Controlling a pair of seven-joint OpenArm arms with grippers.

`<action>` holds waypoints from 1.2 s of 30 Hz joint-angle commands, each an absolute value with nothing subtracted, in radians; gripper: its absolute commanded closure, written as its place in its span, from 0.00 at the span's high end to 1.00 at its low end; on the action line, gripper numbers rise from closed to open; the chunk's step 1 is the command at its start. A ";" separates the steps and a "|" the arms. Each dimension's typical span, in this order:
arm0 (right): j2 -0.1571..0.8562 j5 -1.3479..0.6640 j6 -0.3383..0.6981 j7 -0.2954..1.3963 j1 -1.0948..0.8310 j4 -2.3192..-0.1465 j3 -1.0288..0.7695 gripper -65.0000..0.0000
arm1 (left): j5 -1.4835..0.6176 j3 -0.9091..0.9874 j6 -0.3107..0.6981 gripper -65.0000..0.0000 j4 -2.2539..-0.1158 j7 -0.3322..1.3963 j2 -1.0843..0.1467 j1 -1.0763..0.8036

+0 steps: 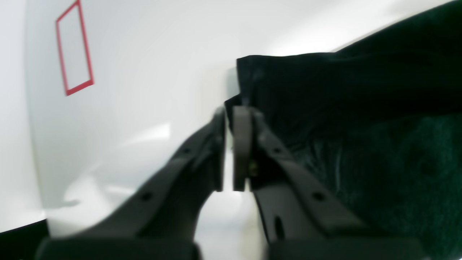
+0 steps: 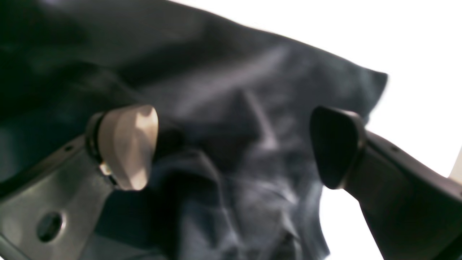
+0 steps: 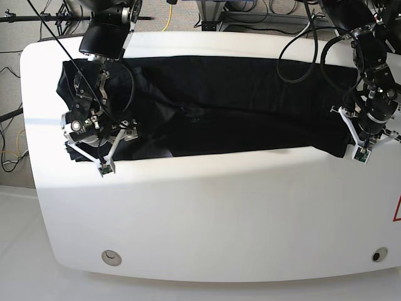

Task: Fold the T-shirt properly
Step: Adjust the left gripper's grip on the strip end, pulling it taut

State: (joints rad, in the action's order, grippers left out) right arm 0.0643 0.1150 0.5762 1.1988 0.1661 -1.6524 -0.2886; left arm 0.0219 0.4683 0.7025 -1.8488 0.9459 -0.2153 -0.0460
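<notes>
The black T-shirt (image 3: 225, 103) lies spread and wrinkled across the far half of the white table (image 3: 219, 213). In the base view my left gripper (image 3: 349, 144) is at the shirt's right-hand near corner. The left wrist view shows that gripper (image 1: 228, 112) shut, its fingertips empty above the corner edge of the T-shirt (image 1: 325, 94). My right gripper (image 3: 94, 143) is over the shirt's left end. In the right wrist view it (image 2: 231, 144) stands wide open, with bunched T-shirt (image 2: 234, 108) fabric lying between and beneath its fingers. No collar tag shows.
A red tape outline (image 1: 74, 47) marks the table beside the left gripper, and it shows at the base view's right edge (image 3: 398, 210). Two round holes (image 3: 111, 256) sit near the table's front edge. Black cables (image 3: 301, 44) hang behind the table.
</notes>
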 commanded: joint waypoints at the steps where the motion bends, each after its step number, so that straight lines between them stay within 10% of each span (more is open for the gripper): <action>1: 0.072 0.101 0.564 1.200 0.170 -1.674 -0.301 1.00 | 0.011 0.476 0.698 0.00 -1.783 0.912 -0.235 -0.009; 36: 0.050 0.137 0.572 1.163 0.200 -1.662 -0.316 1.00 | -0.060 0.497 0.698 0.62 -1.516 0.858 -0.206 0.110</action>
State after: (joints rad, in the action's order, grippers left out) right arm 0.0422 0.1356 0.5735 1.1847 0.1692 -1.6463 -0.3119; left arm -0.0479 0.4946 0.6975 -1.5043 0.8665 -0.1974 0.0948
